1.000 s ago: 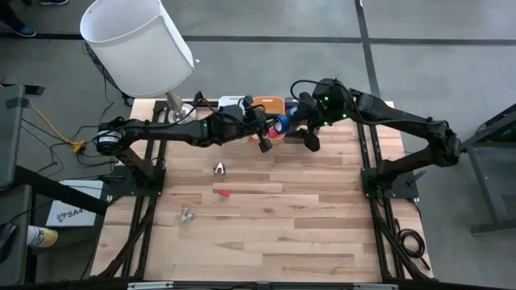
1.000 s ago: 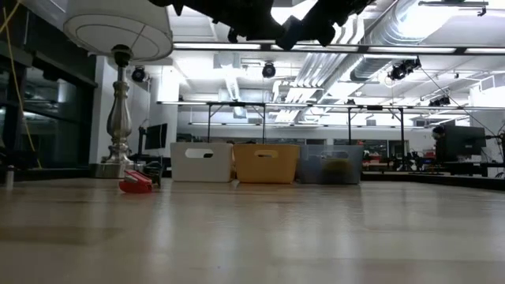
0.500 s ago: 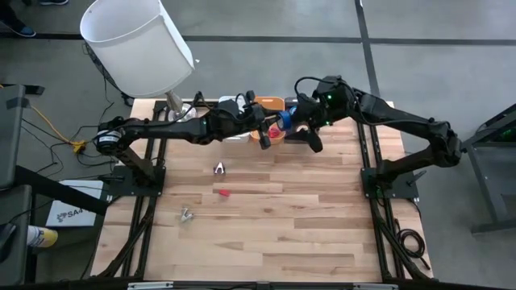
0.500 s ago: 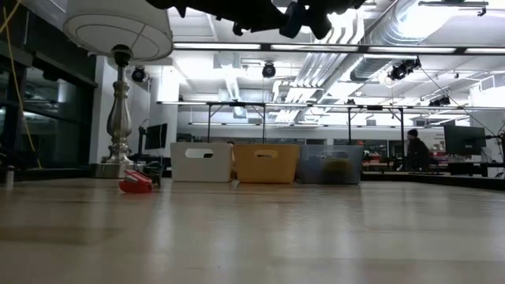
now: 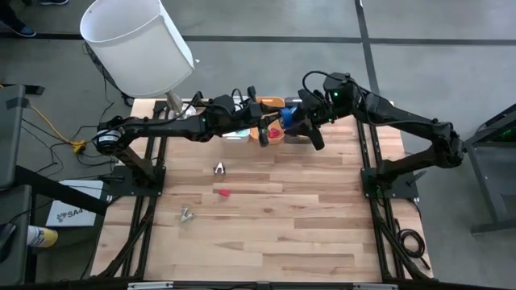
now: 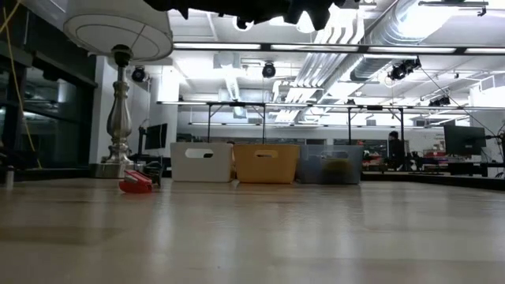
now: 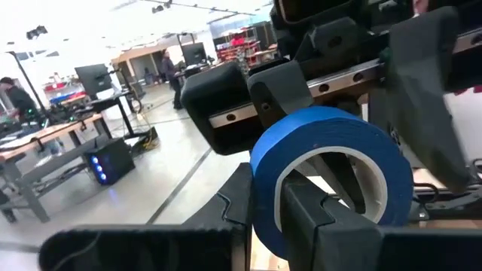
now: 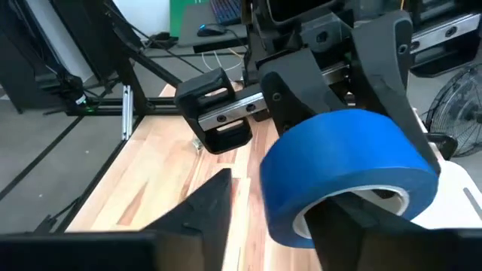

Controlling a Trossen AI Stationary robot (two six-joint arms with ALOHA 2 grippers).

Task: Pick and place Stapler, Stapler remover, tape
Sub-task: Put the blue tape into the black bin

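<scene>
A blue roll of tape [image 7: 331,158] hangs in the air above the bins at the table's far edge [image 5: 290,116], between my two grippers. My left gripper [image 7: 275,214] comes from the left and is shut on it. My right gripper [image 8: 275,218] comes from the right and stands open around the roll's wall [image 8: 301,203]: one finger reaches into the hole, the other stands outside with a gap. A silvery claw, the stapler remover [image 5: 219,168], lies on the bare table. I cannot make out the stapler. My left gripper pinches the roll's wall [image 7: 265,203] between its two fingers, one finger [image 7: 324,226] inside the hole and one outside. The fingers come level from the table's left. The roll is lifted clear, its hole facing sideways. My right gripper: I cannot tell whether its inner finger touches the roll.
White [image 6: 201,162], orange [image 6: 266,162] and clear [image 6: 330,164] bins stand in a row at the far edge; something red [image 5: 274,132] lies in the orange one. A lamp [image 5: 137,44] stands far left. A small red thing [image 5: 223,193] and a metal piece [image 5: 186,214] lie on the boards.
Both grippers and the blue roll have gone a little up. My left gripper has kept its hold on the roll.
</scene>
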